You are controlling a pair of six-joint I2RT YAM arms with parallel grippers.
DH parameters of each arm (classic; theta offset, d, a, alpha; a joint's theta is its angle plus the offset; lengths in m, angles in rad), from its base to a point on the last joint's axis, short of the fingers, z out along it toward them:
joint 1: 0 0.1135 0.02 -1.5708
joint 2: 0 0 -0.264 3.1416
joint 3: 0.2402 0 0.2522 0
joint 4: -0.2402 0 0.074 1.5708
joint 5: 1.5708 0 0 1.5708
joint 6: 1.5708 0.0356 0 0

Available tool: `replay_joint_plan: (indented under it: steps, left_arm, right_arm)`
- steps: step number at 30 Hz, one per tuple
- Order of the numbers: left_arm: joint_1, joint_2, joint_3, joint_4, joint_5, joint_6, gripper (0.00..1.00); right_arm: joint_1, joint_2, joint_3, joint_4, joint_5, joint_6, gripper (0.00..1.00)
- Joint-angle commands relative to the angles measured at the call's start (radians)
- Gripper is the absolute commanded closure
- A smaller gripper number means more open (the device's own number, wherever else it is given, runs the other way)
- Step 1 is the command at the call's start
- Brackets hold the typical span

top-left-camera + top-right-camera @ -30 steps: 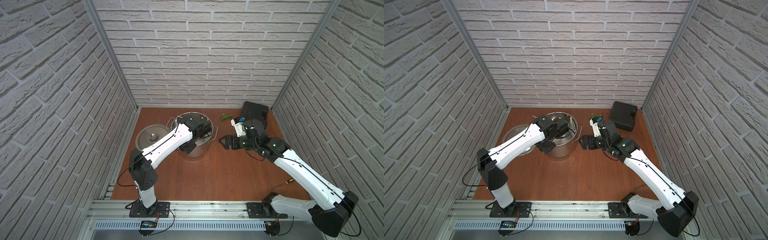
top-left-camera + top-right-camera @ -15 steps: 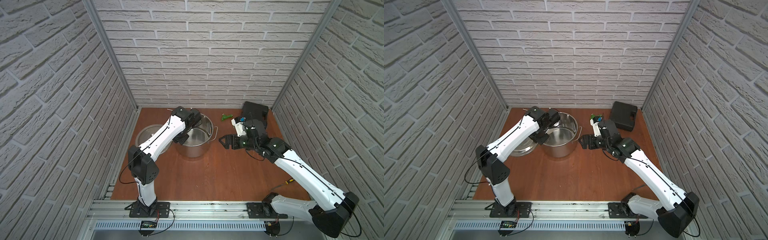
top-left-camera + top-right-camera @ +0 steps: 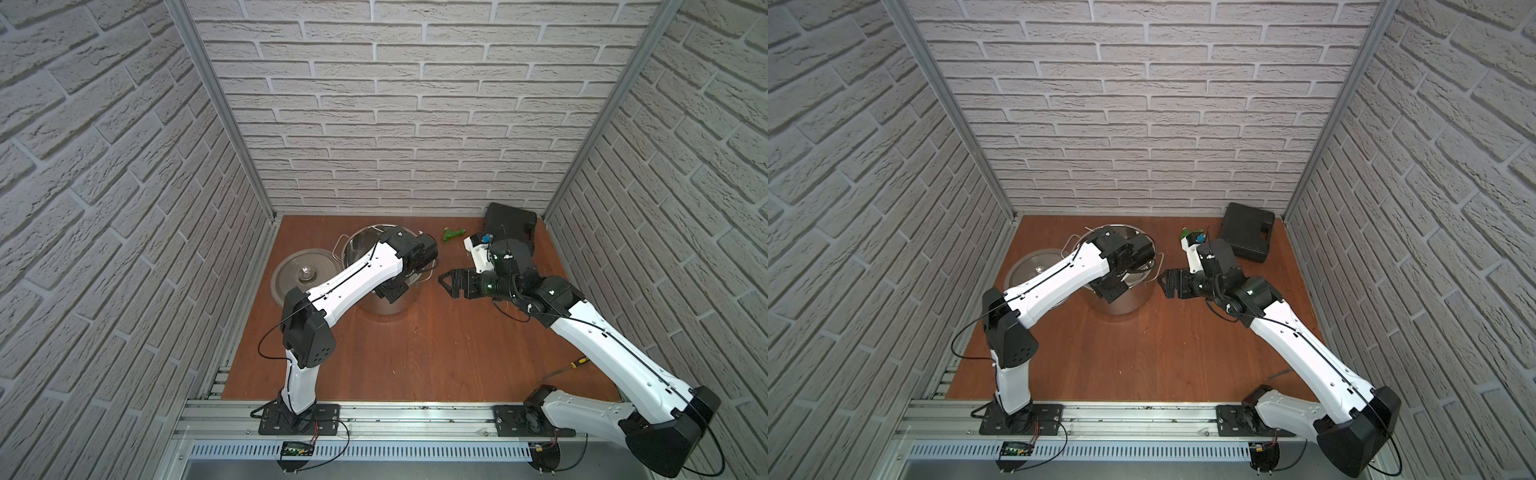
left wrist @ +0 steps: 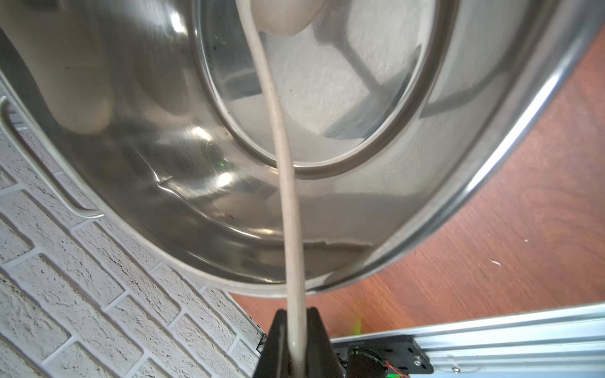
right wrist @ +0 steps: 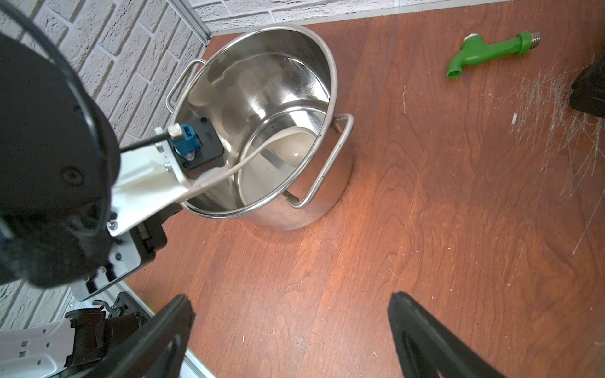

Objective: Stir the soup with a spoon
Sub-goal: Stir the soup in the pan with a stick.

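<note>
Left fingers (image 4: 278, 340) are clamped tight on the end of the spoon (image 4: 288, 196), and its slim cream handle runs from them over the rim and down into the steel pot (image 4: 491, 163). The right wrist view shows the spoon's round bowl (image 5: 291, 147) low inside, at the pot's floor near the wall. In a top view the left arm reaches right over the pot (image 3: 386, 305), which sits toward 11 o'clock on the counter (image 3: 415, 353). The lid (image 3: 305, 274) lies flat at the pot's 9 o'clock. Right fingers (image 5: 170, 314) are spread wide and holding nothing, hanging just beside the pot at its 3 o'clock. A green tap (image 3: 453, 235) lies at the pot's 1 o'clock, with a black case (image 3: 509, 222) beyond it. A screwdriver (image 3: 577, 364) lies at the counter's 4 o'clock.
</note>
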Motion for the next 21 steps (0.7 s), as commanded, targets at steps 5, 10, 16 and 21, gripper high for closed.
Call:
replay_joint_plan:
  steps: [5,10,16,21]
  left_arm:
    - [0.011,-0.154,-0.153,-0.076,-0.034,-0.072,1.00]
    - [0.077,-0.216,-0.216,-0.064,-0.052,-0.078,1.00]
    - [0.167,-0.198,-0.149,-0.035,-0.071,-0.037,1.00]
    - [0.174,-0.097,-0.009,-0.021,-0.068,0.000,1.00]
  right_arm:
    - [0.016,-0.003,-0.016,0.045,-0.008,0.013,0.04]
    - [0.024,0.010,-0.021,0.064,-0.018,0.016,0.04]
    - [0.030,0.018,-0.019,0.071,-0.027,0.014,0.04]
    - [0.033,0.012,-0.015,0.062,-0.021,0.007,0.04]
